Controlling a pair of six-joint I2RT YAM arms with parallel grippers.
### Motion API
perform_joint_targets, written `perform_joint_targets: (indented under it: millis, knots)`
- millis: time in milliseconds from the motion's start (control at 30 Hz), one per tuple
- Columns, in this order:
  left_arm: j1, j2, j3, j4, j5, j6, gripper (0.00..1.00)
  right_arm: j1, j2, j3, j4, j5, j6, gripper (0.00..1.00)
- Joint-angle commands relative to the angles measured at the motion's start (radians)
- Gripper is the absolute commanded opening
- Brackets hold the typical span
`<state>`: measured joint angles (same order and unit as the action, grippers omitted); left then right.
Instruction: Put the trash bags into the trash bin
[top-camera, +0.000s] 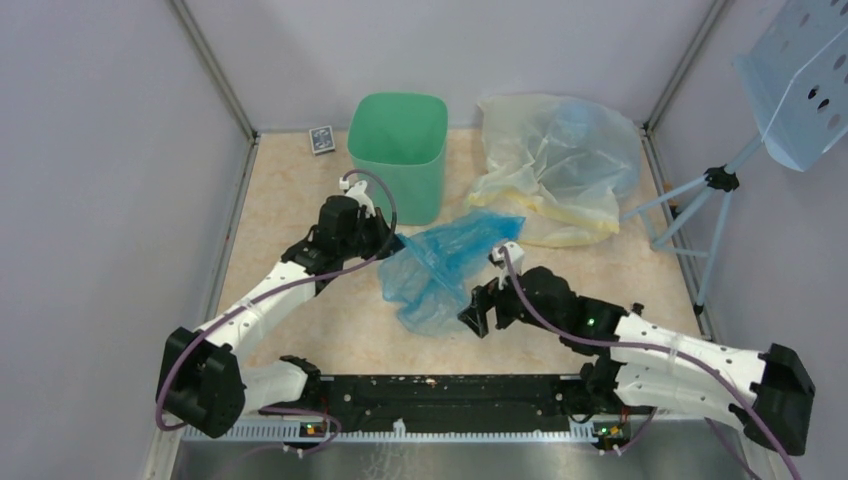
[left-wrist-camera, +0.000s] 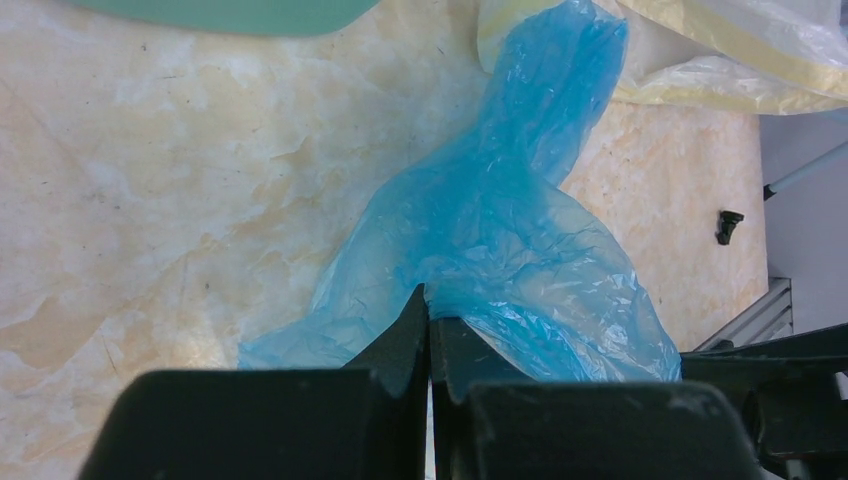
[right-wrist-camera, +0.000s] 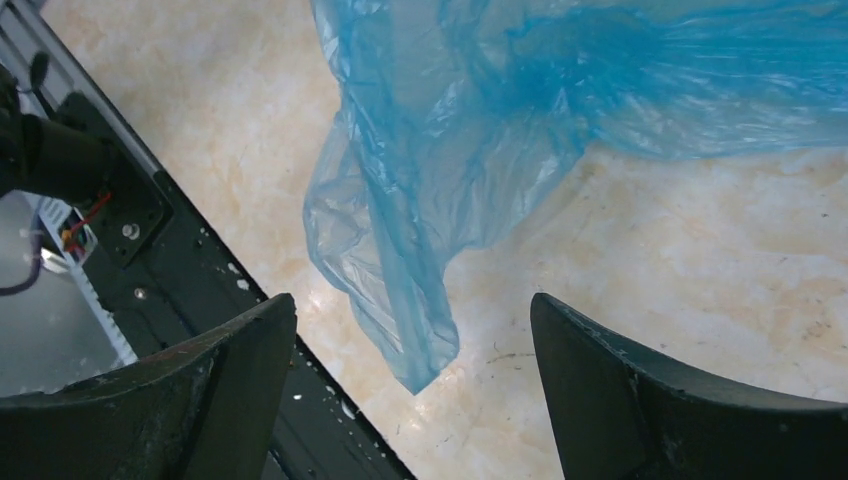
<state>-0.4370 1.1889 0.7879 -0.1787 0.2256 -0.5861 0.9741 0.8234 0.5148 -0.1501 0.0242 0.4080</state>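
1. Counter (top-camera: 290, 200) space is partly taken by a pale yellowish bag (top-camera: 560, 170), heaped at the far right, well apart from both tools.
2. Green bin (top-camera: 397, 160) stands upright at the far centre, mouth open; I see no bag in it.
3. Blue bag (top-camera: 445, 265) lies crumpled between my two tools. Its long axis runs from near-left to far-right, and its far end reaches the yellowish bag.
4. Left tool (left-wrist-camera: 428, 310) is pressed together at the bag's left edge. I cannot tell whether it has pinched any film. It is the one nearer the bin, which sits just beyond it.
5. Right tool (right-wrist-camera: 413, 315) is spread wide and holds nothing. The bag's near corner lies just ahead of it.
6. Small dark card box (top-camera: 321, 139) sits left of the bin; I can read no print on it or anywhere else.
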Motion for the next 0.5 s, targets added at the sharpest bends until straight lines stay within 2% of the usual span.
perform_joint_targets:
  millis: [0,67,167,200,333,367,467]
  knots:
    - [0.007,-0.016,0.010,0.045,0.036,-0.019,0.00,0.097,0.117,0.044,0.079,0.198,0.003,0.86]
    - [0.014,-0.024,0.021,0.036,0.057,-0.024,0.00,0.103,0.204,0.083,0.037,0.293,0.024,0.86]
    - [0.035,-0.052,0.042,0.013,0.085,-0.037,0.00,0.103,0.299,0.102,0.023,0.433,0.096,0.77]
    - [0.045,-0.064,0.052,0.006,0.094,-0.039,0.00,0.103,0.314,0.099,0.034,0.459,0.123,0.71]
    - [0.103,-0.115,0.091,-0.050,0.118,-0.027,0.00,0.088,0.307,0.093,0.007,0.573,0.214,0.32]
    - [0.119,-0.125,0.103,-0.071,0.115,-0.015,0.00,0.070,0.296,0.098,-0.022,0.592,0.222,0.28]
    - [0.162,-0.156,0.135,-0.136,0.076,0.027,0.00,-0.025,0.238,0.103,-0.107,0.608,0.224,0.26]
